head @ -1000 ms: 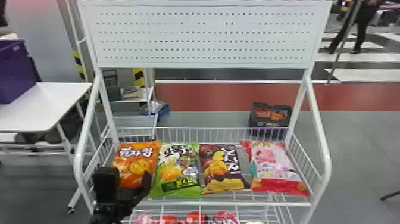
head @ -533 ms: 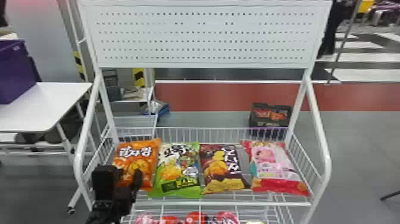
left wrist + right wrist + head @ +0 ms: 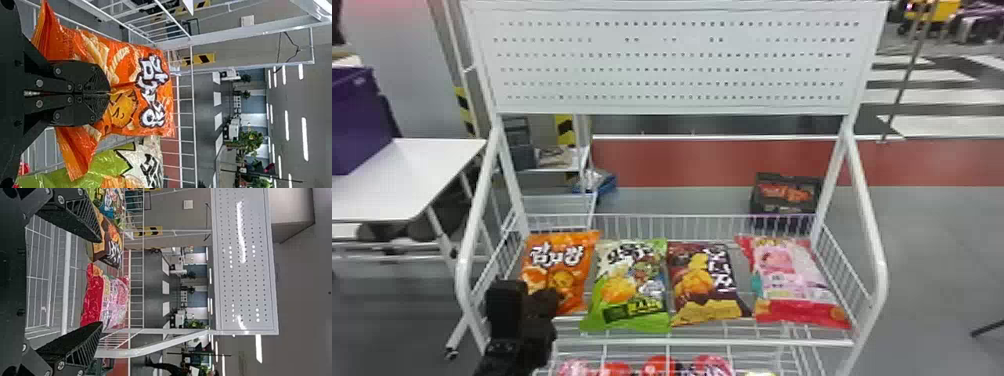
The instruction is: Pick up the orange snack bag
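Note:
The orange snack bag lies at the left end of the rack's upper basket, and my left gripper covers its lower left part. In the left wrist view the fingers of my left gripper are together on the front of the orange snack bag, whose film is puckered and pinched at the tips. The bag's lower part bulges out on both sides of the fingers. My right gripper stands open with nothing between its fingers, facing the basket's right part.
Right of the orange bag lie a green bag, a dark brown bag and a pink bag. White wire walls and the rack's side tube border the basket. Red packages sit on the lower shelf. A perforated panel rises behind.
My left gripper's fingers have come together, from spread apart to shut on the orange bag. The bag has stayed about where it was on the rack.

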### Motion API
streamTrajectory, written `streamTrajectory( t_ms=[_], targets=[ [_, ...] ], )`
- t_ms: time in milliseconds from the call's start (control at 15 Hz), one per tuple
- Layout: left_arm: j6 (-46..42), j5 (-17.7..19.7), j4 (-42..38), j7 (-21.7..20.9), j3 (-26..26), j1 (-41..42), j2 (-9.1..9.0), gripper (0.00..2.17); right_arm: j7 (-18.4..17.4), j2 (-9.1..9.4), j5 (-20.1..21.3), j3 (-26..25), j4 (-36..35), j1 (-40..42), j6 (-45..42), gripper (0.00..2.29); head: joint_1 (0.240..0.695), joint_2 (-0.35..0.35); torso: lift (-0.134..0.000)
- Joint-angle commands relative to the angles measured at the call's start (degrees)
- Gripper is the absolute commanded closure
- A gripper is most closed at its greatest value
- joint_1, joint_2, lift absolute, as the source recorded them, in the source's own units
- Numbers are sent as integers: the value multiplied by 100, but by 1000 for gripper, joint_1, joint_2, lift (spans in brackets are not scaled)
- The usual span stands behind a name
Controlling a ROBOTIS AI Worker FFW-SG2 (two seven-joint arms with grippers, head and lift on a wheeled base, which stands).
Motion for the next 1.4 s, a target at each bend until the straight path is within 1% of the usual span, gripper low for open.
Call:
streamTrajectory(
  t_ms=[0, 333, 533, 600, 667, 733, 800, 1000, 1200, 1333],
  targets=[
    [-5, -3, -161, 20, 18, 80, 3, 1480, 0, -7, 0, -1, -3, 0, 0, 147, 499, 0, 0],
    [-58, 32, -732, 81, 35, 387, 21, 1480, 0, 2, 0, -1, -3, 0, 0, 147, 499, 0, 0],
    [-111, 41, -1391, 99, 167, 880, 39, 1480, 0, -7, -9, 8, -3, 0, 0, 147, 499, 0, 0],
    [-128, 41, -1593, 143, 185, 1047, 65, 1480, 0, -7, -9, 17, -11, 0, 0, 147, 499, 0, 0],
    [-181, 32, -1839, 143, 317, 1328, 118, 1480, 0, -7, -9, 25, -20, 0, 0, 147, 499, 0, 0],
    [-339, 14, -2006, 151, 343, 1539, 118, 1480, 0, -15, -9, 25, -20, 9, 0, 147, 499, 0, 0],
    [-550, 14, -2165, 151, 475, 1811, 162, 1480, 0, -24, -9, 25, -20, 0, 0, 147, 499, 0, 0],
    [-1007, 23, -2446, 186, 651, 2391, 206, 1480, 0, -33, -9, 61, -20, -17, 0, 147, 499, 0, 0],
    [-1763, 23, -2666, 143, 721, 3059, 223, 1480, 0, -42, -9, 61, -11, -17, 0, 147, 499, 0, 0],
    [-2044, 14, -2859, 90, 774, 3411, 241, 1480, 0, -33, -9, 69, -3, -35, 0, 147, 499, 0, 0]
  ],
)
